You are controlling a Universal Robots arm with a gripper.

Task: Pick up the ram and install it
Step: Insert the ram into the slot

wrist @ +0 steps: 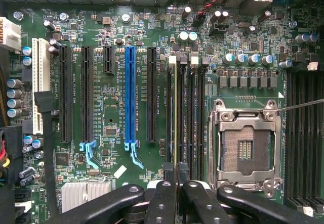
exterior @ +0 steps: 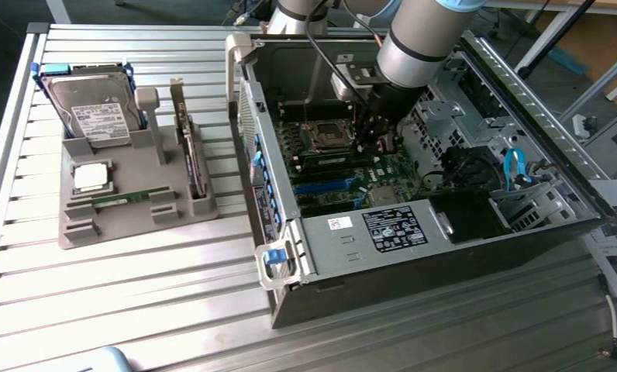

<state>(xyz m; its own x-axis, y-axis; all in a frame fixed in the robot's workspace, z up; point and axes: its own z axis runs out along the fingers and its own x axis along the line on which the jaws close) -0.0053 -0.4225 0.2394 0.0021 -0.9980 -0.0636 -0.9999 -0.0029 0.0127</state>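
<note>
The gripper [wrist: 176, 172] was pinched tight on the ram [wrist: 175, 113], which stood on its thin edge along a slot beside the chip socket [wrist: 246, 148]. The exterior view showed the arm [exterior: 422, 39] reaching inside the computer case [exterior: 329, 298].

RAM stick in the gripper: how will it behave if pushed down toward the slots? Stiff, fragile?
RAM stick is a thin board seen edge-on, so probably light and stiff lengthwise but weak to side load. The gripper pinches it at one narrow spot: it may rock under a push. Memory slots are tightly packed, so a tilted push likely jams.
</note>
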